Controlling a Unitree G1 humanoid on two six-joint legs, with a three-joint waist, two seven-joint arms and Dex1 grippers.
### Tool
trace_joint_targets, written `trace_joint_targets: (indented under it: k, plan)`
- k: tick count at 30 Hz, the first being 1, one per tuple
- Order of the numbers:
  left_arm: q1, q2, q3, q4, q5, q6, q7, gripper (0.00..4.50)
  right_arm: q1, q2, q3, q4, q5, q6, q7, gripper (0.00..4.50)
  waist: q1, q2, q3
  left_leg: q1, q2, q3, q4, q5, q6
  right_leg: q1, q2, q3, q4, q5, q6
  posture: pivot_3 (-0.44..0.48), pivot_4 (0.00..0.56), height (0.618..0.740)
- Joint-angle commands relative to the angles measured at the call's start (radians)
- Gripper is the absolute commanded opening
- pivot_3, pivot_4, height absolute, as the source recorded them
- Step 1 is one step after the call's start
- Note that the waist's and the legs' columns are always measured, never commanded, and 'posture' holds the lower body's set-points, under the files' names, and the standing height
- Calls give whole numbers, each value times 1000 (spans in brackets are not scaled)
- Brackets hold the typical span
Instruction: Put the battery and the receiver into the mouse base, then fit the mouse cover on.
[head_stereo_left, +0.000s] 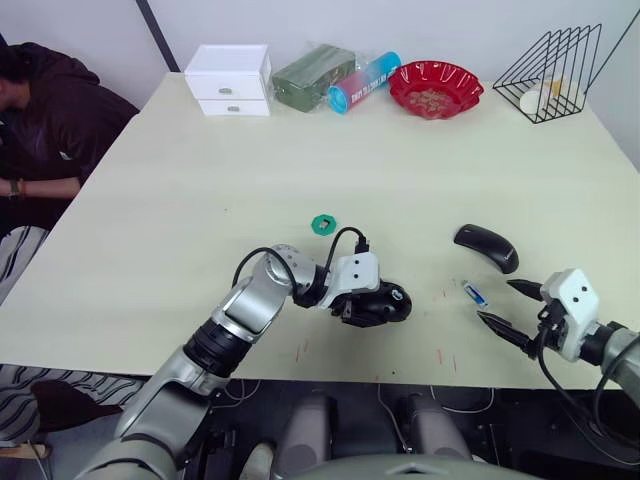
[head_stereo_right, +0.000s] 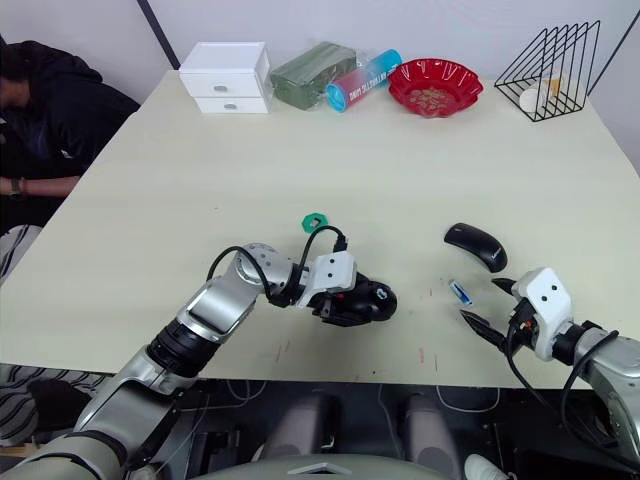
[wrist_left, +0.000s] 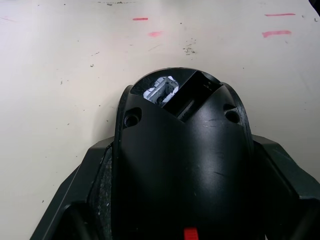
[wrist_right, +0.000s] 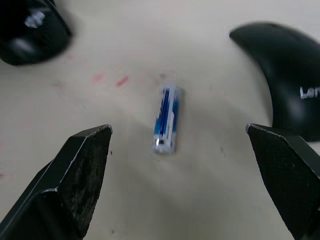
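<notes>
Nearest me, right end effector (head_stereo_left: 514, 311) is gaping wide just near of the battery (head_stereo_left: 476, 294); I'm clamping the mouse base (head_stereo_left: 385, 303) with left end effector (head_stereo_left: 360, 304), mouse cover (head_stereo_left: 487, 247) lying far-right on the tabletop (head_stereo_left: 400, 180).

Left arm: silver-grey metal shells in rounded segments, with a black ribbed collar at mid-forearm, lower left of the left eye view. A black cable loops up over the wrist and plugs into a white block housing. Left gripper (head_stereo_left: 372, 305): black body under that white block. In the left wrist view its fingers (wrist_left: 82, 200) are wide, matte black and scuffed.

Right arm: grey shell at the lower right edge, thin black cables running along it. Right gripper (head_stereo_left: 512, 313): white boxy housing with two small dark dots on its face, two black fingers (wrist_right: 75, 185) tapering to points, their inner faces dusty and worn.
</notes>
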Motion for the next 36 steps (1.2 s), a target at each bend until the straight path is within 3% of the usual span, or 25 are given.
trace_joint_targets:
  k: [1,14,16,20,21,25,26,36]
  plan:
    - [8,-4,-34,-2,9,16,-6,2976,10,30,28,-71,-21,41,-69,4500,0,0,0,0,0,0,0,0,0,0,0,0,0,0,0,0,150,740]
    - [0,-10,-34,14,13,14,-4,2976,17,102,48,-43,-73,-1,-129,4500,0,0,0,0,0,0,0,0,0,0,0,0,0,0,0,0,150,740]
    - [0,-10,-34,16,13,11,-6,2976,14,106,49,-28,-79,-14,-129,3966,0,0,0,0,0,0,0,0,0,0,0,0,0,0,0,0,150,740]
    - [2,-8,-34,17,13,11,-8,2976,9,110,51,-9,-85,-30,-129,2069,0,0,0,0,0,0,0,0,0,0,0,0,0,0,0,0,150,740]
    - [2,-7,-34,17,13,10,-8,2976,9,111,52,-6,-86,-33,-129,1974,0,0,0,0,0,0,0,0,0,0,0,0,0,0,0,0,150,740]
    - [4,-5,-32,16,13,11,-7,2976,10,115,57,5,-92,-49,-130,212,0,0,0,0,0,0,0,0,0,0,0,0,0,0,0,0,150,740]
    - [4,-5,-32,15,13,11,-7,2976,9,117,58,7,-94,-53,-131,40,0,0,0,0,0,0,0,0,0,0,0,0,0,0,0,0,150,740]
    - [3,-5,-28,22,13,6,-3,2976,1,112,60,-4,-109,-63,-129,52,0,0,0,0,0,0,0,0,0,0,0,0,0,0,0,0,150,740]
